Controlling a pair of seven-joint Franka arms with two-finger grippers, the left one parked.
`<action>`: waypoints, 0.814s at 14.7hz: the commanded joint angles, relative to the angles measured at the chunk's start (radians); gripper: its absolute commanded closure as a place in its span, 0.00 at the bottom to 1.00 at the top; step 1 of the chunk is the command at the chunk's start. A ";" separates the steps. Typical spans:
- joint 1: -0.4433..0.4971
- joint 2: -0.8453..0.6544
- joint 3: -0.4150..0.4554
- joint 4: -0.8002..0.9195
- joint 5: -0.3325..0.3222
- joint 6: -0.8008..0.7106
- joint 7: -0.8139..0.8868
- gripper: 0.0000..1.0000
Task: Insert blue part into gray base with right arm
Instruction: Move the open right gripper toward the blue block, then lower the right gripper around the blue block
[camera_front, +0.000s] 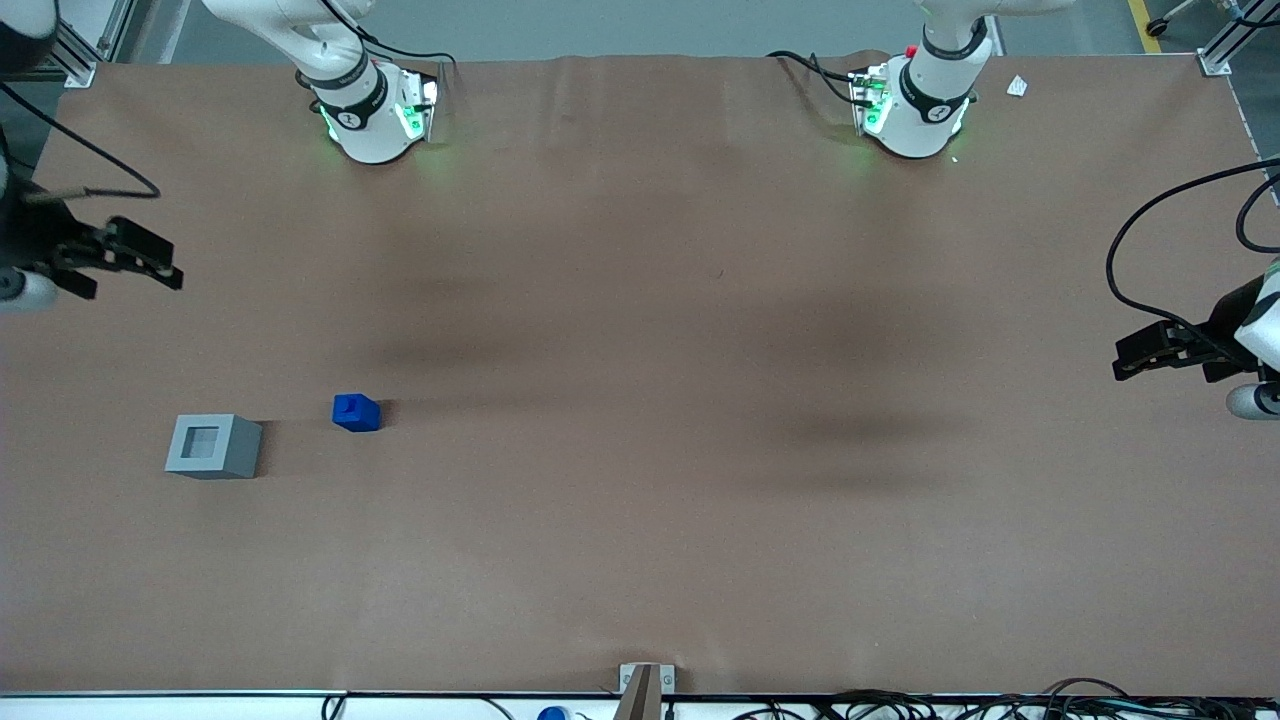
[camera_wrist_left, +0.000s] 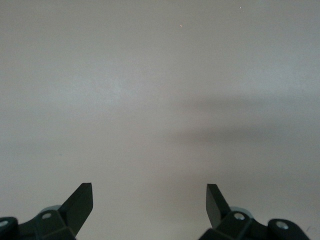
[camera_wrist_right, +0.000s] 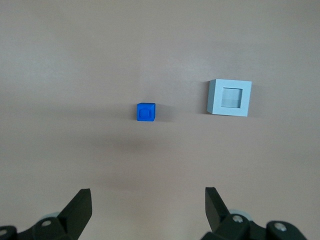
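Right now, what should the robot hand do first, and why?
Probably move the open gripper over the blue part and lower onto it. The gripper hangs empty, high and well away from both blocks, and the blue part sits on the table beside the gray base, whose recess is empty.

The blue part (camera_front: 356, 412) sits upright on the brown surface (camera_front: 640, 500), small stub on top, toward the working arm's end. Near it but apart, closer still to that end edge and slightly nearer the front camera, rests the gray base (camera_front: 213, 446), flat, square recess facing up and empty. The right arm's hand (camera_front: 150, 262), fingers spread and empty, hovers farther from the front camera, well apart from both.
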 joint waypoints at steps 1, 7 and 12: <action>0.008 0.048 0.008 -0.028 0.007 0.055 0.006 0.00; 0.032 0.092 0.010 -0.224 0.012 0.333 0.006 0.00; 0.060 0.154 0.010 -0.347 0.015 0.552 0.008 0.03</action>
